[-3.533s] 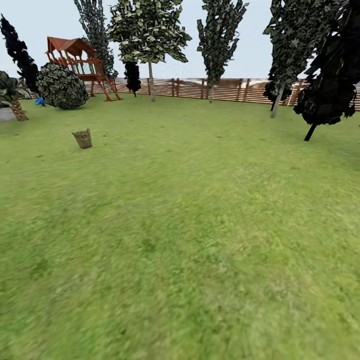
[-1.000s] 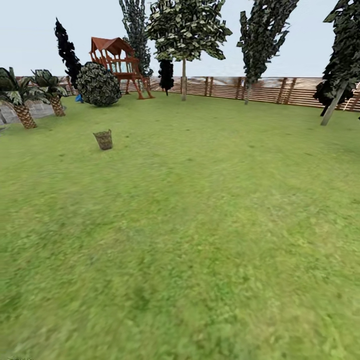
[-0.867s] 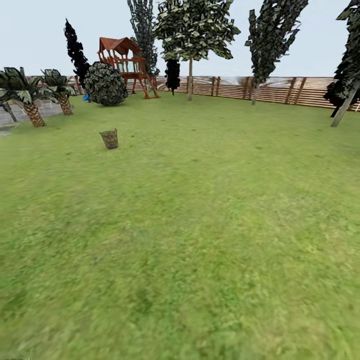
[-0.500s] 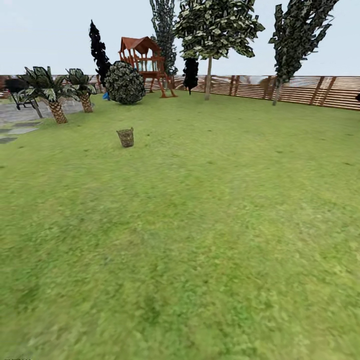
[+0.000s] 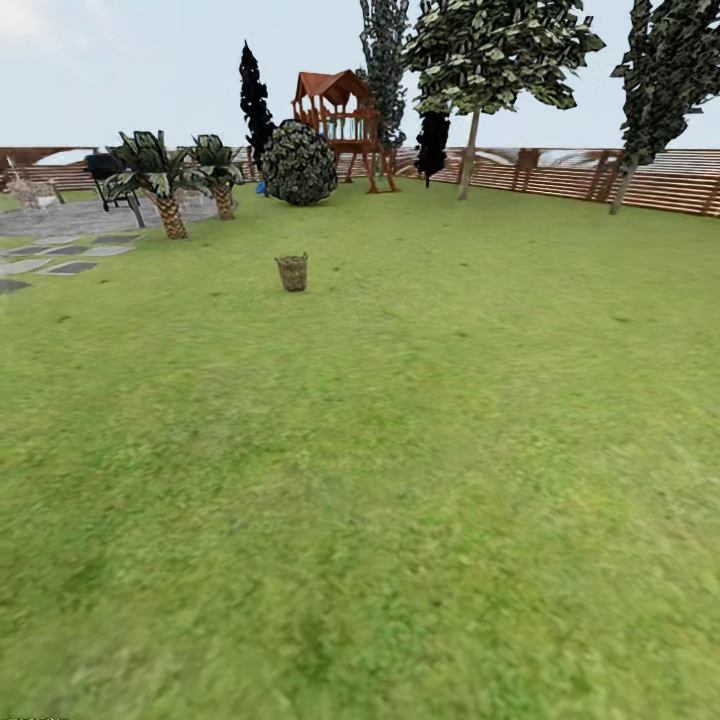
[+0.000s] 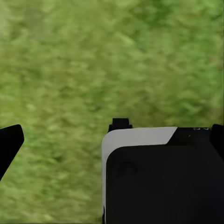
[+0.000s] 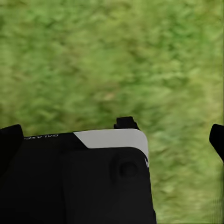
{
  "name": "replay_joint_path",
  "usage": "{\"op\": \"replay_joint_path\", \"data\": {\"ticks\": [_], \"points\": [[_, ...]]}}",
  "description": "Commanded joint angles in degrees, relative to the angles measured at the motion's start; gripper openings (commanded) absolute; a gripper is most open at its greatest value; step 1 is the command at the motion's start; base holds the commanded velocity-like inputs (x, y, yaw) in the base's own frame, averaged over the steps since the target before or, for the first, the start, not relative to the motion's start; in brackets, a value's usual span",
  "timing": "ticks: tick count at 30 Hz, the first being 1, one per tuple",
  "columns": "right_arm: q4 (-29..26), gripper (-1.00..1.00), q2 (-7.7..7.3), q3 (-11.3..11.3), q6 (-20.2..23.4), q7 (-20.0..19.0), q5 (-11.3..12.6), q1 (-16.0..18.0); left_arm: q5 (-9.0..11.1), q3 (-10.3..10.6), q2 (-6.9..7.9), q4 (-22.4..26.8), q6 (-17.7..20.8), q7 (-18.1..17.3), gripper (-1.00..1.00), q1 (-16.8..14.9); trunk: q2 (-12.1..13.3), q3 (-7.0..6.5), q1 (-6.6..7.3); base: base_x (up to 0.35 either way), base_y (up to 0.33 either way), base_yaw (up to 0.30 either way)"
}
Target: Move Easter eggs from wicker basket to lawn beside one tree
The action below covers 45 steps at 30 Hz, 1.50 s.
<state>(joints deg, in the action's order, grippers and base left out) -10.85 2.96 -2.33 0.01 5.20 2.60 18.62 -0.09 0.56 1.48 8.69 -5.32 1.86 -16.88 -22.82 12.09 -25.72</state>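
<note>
The wicker basket stands upright on the lawn, far ahead and a little left of centre in the head view. The Easter eggs are hidden at this distance. A tree with a pale bare trunk and a light-green crown stands at the back by the fence, right of the basket. In the left wrist view my left gripper hangs over grass, fingers wide apart and nothing between them. In the right wrist view my right gripper is open the same way over grass.
A slatted wooden fence rings the garden. At the back stand a red-brown play tower, a round dark bush and tall dark trees. Two small palms and grey paving lie at the left. My black-and-white base shows below the wrists.
The head view has swung to the left: basket, tower and tree slid rightward in the picture, and palms and paving came in at the left. The things themselves have not moved.
</note>
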Motion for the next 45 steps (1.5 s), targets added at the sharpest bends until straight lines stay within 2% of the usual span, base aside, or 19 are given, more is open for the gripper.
{"op": "replay_joint_path", "data": {"ticks": [1,14,45], "points": [[-0.05,1.00,0.03,-0.21,0.00,0.07,0.27,0.01,-0.03,0.07,0.00,-0.07,-0.21,0.16,1.00,-0.04,-0.09,0.12,-0.06,0.320,-0.158,0.265],[-0.05,1.00,-0.04,-0.29,-0.07,0.07,0.31,0.01,0.00,0.06,0.01,-0.07,-0.21,0.16,1.00,0.00,-0.09,0.42,-0.06,0.314,-0.168,0.221],[-0.05,1.00,-0.03,-0.28,-0.09,0.07,0.30,0.01,0.08,0.04,0.02,-0.07,-0.21,0.16,1.00,0.00,-0.09,0.44,-0.06,0.302,-0.167,0.007]]}}
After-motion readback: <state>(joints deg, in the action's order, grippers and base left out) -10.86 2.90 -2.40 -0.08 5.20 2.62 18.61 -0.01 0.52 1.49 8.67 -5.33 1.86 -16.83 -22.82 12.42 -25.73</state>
